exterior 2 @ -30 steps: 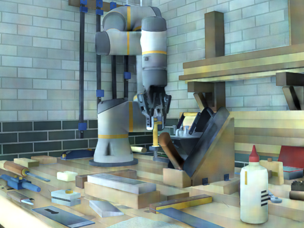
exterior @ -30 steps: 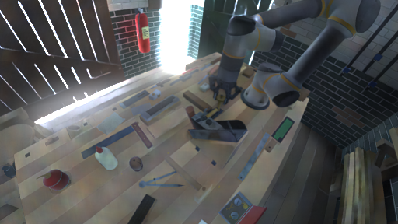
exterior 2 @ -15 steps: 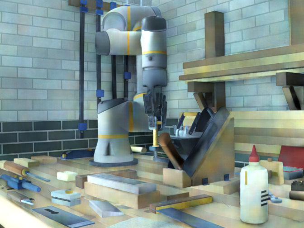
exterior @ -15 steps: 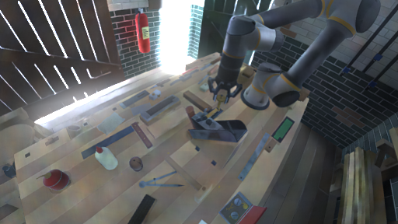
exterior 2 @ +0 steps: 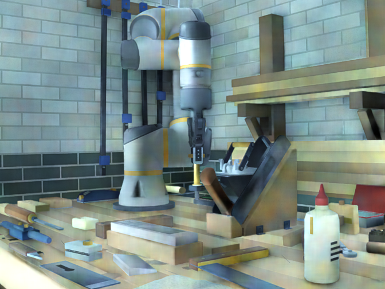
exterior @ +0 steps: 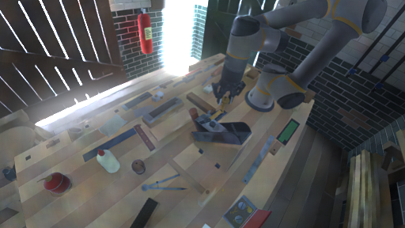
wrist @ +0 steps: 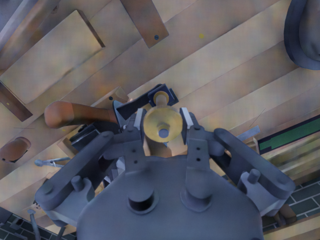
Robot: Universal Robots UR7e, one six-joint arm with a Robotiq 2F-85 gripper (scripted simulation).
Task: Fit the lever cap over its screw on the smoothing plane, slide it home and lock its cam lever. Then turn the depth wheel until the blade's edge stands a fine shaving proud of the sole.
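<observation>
The brass depth wheel [wrist: 162, 125] is gripped by my closed gripper [wrist: 162, 122], which points straight down on it. The wheel sits on a yellow stem [exterior 2: 196, 173] at the rear of the smoothing plane [exterior: 221, 131]. The plane rests tilted in a wooden cradle [exterior 2: 266, 192] near the bench's far end. Its brown rear handle [wrist: 77, 113] and front knob [wrist: 14, 149] show to the left in the wrist camera. The dark lever cap [exterior 2: 257, 152] lies on the plane's sloped bed, partly hidden by the cradle. I cannot see the blade's edge at the sole.
The robot's base [exterior 2: 144, 170] stands just behind the plane. A glue bottle [exterior 2: 321, 237], sharpening stones [exterior 2: 154, 232], rulers, chisels and dividers [exterior: 164, 185] lie scattered over the bench. A green-faced block [exterior: 288, 131] sits by the right edge.
</observation>
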